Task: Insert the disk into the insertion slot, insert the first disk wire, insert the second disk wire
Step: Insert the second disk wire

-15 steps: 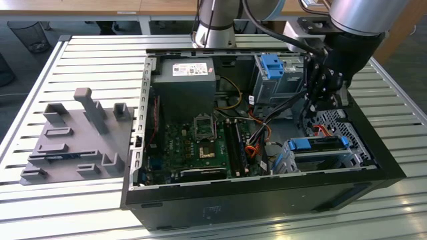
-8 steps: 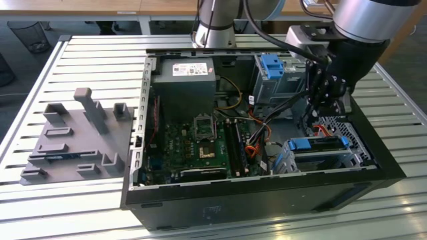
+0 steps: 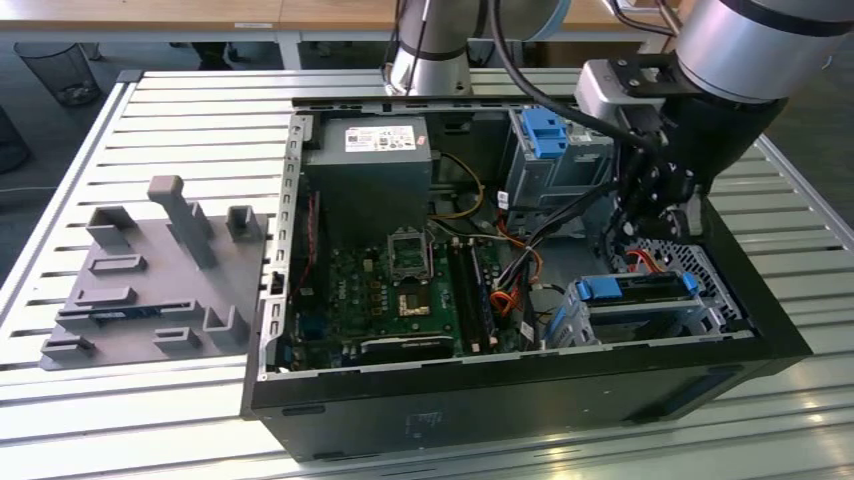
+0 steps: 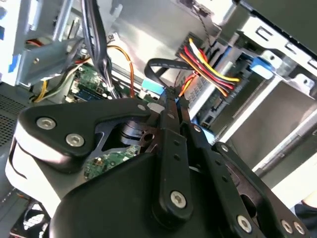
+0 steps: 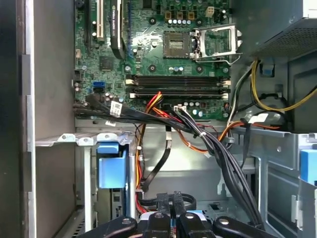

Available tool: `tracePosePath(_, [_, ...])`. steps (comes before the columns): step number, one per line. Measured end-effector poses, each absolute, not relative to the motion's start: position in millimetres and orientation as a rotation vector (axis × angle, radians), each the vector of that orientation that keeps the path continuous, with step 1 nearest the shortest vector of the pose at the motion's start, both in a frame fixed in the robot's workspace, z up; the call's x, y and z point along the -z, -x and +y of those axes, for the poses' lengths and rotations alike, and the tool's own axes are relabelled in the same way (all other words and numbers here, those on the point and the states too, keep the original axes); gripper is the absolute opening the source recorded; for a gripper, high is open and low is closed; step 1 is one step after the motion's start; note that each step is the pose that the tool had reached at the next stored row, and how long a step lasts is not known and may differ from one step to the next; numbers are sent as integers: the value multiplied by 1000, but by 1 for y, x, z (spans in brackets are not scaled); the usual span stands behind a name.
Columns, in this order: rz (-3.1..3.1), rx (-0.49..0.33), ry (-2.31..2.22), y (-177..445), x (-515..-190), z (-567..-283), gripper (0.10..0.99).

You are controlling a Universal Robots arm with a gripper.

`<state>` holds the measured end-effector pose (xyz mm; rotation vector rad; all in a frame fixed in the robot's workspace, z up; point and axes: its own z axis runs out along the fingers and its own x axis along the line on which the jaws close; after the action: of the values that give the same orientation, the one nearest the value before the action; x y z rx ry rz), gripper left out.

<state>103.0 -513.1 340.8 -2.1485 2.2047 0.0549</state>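
item: the disk (image 3: pixel 638 288), blue-framed, sat in the insertion slot (image 3: pixel 714 290) at the open case's corner on the exterior view's right; judged rigid, fairly heavy and shock-sensitive, best held by its carrier's edges. the gripper (image 4: pixel 171 96) stood above that cage, fingers pinched together on a flat black wire (image 4: pixel 157 67) beside the red-and-yellow wire bundle (image 4: pixel 208 67). that cable looked limp and light, better gripped near its plug.

Exterior view: we look down at an angle, from some way off, onto the open computer case (image 3: pixel 534 370) on a slatted table (image 3: pixel 160 120). First wrist view: close, looking down into the case from above, the motherboard (image 5: pixel 163 54) at the top. Second wrist view: closer still, along the gripper (image 4: pixel 171 101). All three share the motherboard and cable bundle (image 5: pixel 208 139).
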Motion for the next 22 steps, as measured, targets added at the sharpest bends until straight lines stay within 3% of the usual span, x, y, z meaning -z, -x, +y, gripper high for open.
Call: tracePosePath(22, [2200,-63,2144,-103,-338,-544,145])
